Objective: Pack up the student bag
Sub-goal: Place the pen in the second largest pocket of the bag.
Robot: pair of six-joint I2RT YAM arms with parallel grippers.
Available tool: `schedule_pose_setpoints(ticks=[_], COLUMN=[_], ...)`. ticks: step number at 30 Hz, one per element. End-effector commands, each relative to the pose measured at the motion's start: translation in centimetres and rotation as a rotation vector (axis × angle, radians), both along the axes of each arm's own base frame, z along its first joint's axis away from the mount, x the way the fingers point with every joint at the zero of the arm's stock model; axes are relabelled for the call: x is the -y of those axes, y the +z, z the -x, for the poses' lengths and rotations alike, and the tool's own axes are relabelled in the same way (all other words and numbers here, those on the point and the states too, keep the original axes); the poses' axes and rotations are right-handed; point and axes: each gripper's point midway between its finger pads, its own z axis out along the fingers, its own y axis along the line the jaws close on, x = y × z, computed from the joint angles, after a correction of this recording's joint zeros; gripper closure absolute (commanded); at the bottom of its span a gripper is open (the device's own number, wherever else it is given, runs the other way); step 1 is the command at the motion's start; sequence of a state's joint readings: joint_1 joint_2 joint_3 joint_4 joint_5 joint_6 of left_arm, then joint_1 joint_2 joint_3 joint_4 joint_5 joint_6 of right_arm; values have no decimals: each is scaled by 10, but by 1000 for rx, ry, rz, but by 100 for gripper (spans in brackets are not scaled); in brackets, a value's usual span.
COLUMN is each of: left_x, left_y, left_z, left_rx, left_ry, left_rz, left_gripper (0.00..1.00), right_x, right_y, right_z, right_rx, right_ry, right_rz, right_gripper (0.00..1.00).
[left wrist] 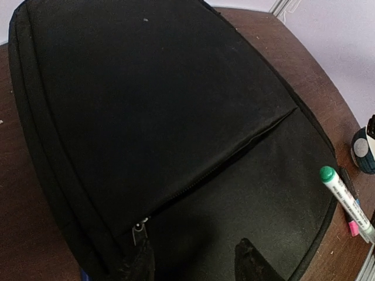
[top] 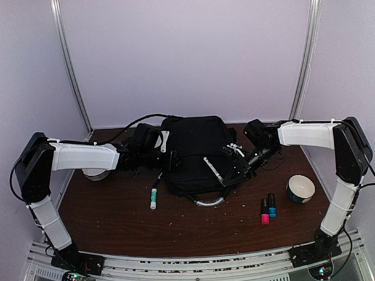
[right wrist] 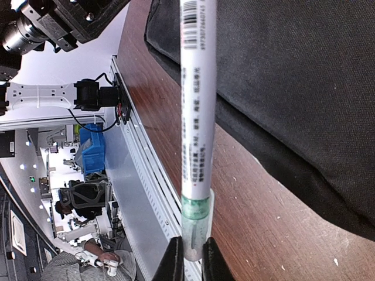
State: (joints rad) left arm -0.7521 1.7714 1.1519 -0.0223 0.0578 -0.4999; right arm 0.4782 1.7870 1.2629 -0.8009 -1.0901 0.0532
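The black student bag (top: 197,149) lies flat at the middle back of the table, its grey loop handle (top: 208,202) toward me. It fills the left wrist view (left wrist: 146,105), where a closed pocket zip ends at a pull tab (left wrist: 139,229). My left gripper (top: 173,161) is open and empty over the bag's left part (left wrist: 196,263), with one fingertip (left wrist: 137,260) just beside the pull tab. My right gripper (top: 229,174) is shut on the clear-capped end of a white marker (right wrist: 196,117) at the bag's front right edge (right wrist: 191,257). That marker's green end shows in the left wrist view (left wrist: 328,174).
A second white marker with a teal band and a dark blue end lies left of the bag. A black highlighter with a pink end (top: 264,213) and one with a blue end lie front right. A white bowl (top: 300,188) sits beside them. A tape roll (top: 95,174) lies under my left arm.
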Motion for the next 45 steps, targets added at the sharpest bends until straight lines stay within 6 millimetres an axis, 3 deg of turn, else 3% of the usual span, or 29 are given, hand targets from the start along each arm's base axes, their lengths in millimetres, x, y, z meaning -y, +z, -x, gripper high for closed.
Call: schedule_pose_setpoints(ticks=[1,11,22,33,39,45], left_x=[1,-4,-12,-10,-13,-11], left_y=[-1,-1,7,13,17,15], left_z=[-4,-1,3,5,8,9], left_rx=[-7,-21,-16,-14,-4,-7], left_ry=[30,46,77,77,84,79], left_rz=[15,8,1,6,8,11], left_gripper=[51,51,51,51,51,51], right_x=[-4,-5,-15,3,5,1], right_y=[-9,-36,-41,-43,-40,-33], right_z=[-5,-25,-57,-120,-117,-141], right_rx=[-124,-290,-371,-106,-112,2], right_ry=[-74,-201,-280,-289,-305,-261], right_rz=[-37,-28,-62,136,137,140], right_gripper=[93,94,96,95,92,89])
